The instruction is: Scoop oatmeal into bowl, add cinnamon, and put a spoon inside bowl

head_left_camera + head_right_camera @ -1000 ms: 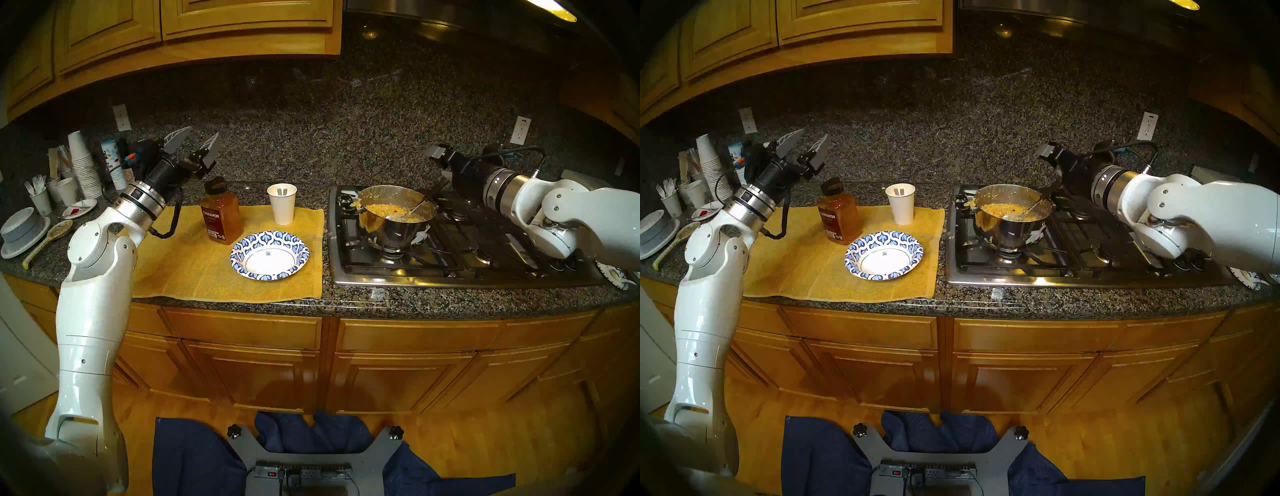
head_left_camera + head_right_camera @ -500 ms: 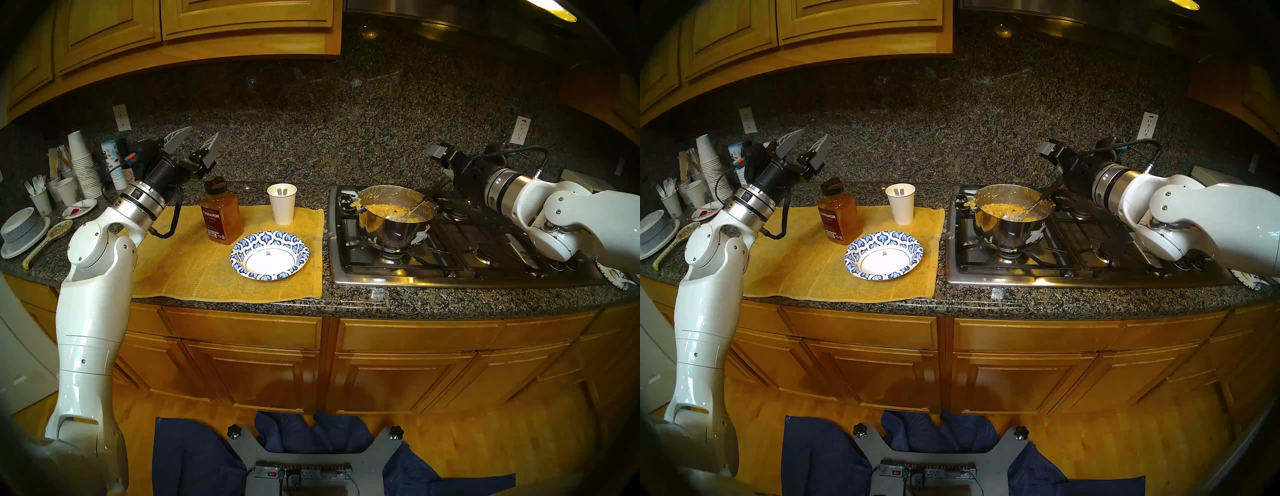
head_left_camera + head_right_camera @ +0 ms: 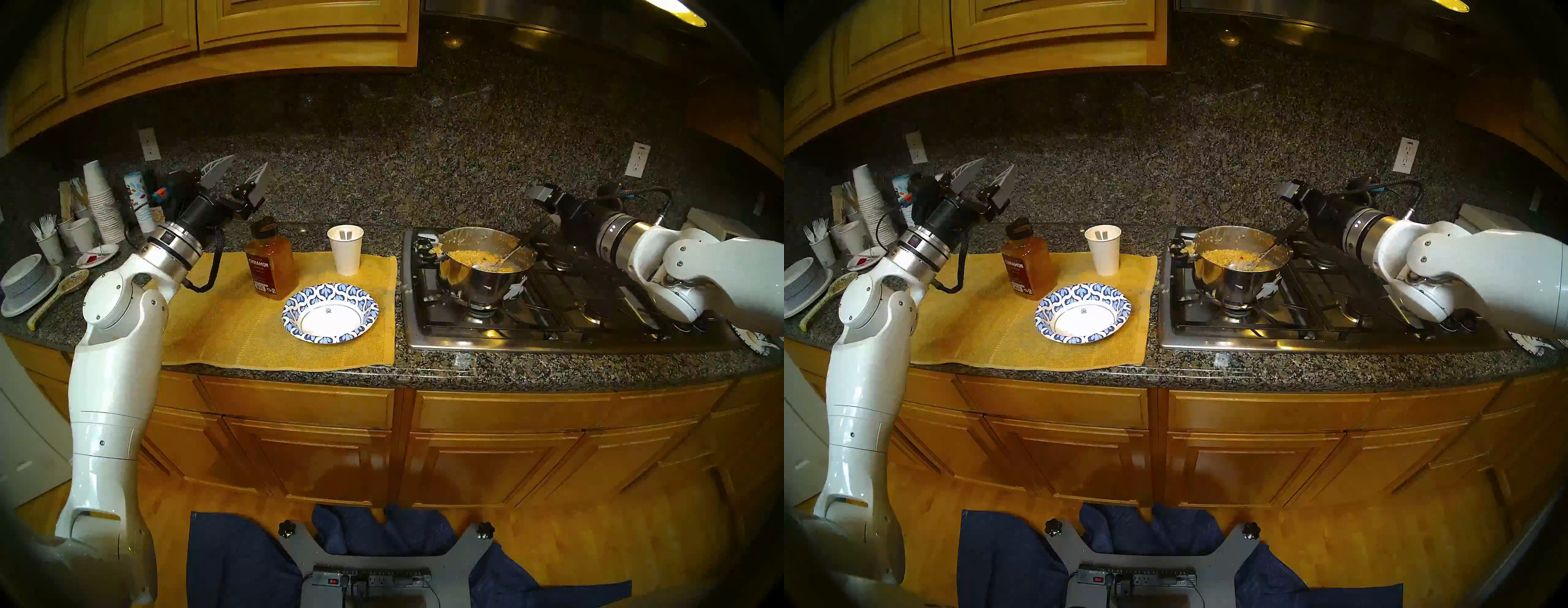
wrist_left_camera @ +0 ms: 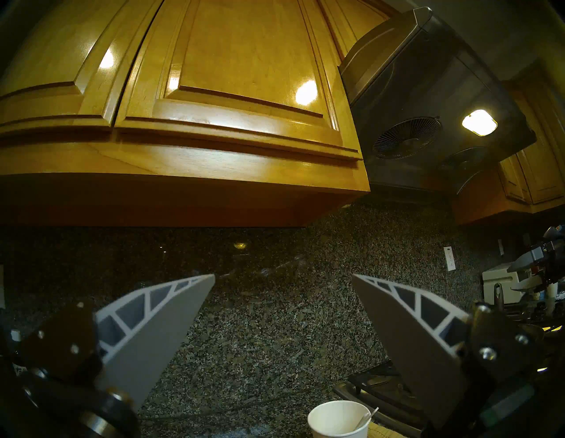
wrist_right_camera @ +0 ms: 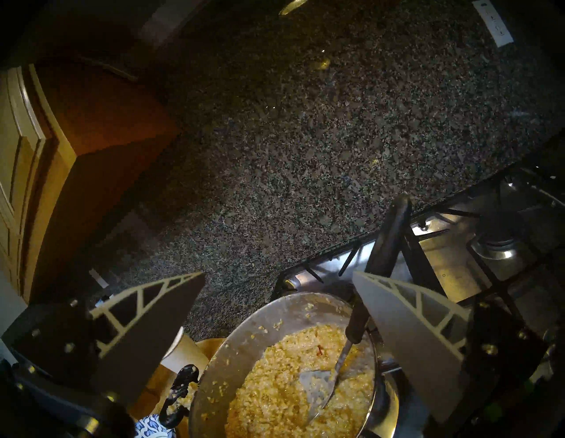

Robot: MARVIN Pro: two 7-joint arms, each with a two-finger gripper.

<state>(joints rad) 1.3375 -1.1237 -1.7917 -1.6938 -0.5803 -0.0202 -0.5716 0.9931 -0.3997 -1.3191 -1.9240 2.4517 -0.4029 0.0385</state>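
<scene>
The gas cooktop (image 3: 551, 322) lies below the right gripper (image 5: 278, 276), whose jaws stand wide apart and hold nothing. Left of that gripper and lower, the yellow cloth mat (image 3: 237, 335) covers the granite counter, below and to the right of the left gripper (image 3: 239, 170), which tilts upward with its jaws also spread and empty. The steel pot (image 3: 479, 282) sits on a burner just under the right gripper, with the oatmeal (image 5: 275, 394) inside it and a metal ladle (image 5: 318, 388) resting in the mush, its dark handle (image 5: 388, 241) rising beside that gripper's right finger, not gripped. The blue-and-white paper bowl (image 3: 369, 308) lies empty on the mat, between the two grippers and nearer the camera. The cinnamon bottle (image 3: 269, 265) stands upright just below the left gripper. A white paper cup (image 4: 336, 420) beyond the bowl holds the white plastic spoon (image 4: 367, 417).
</scene>
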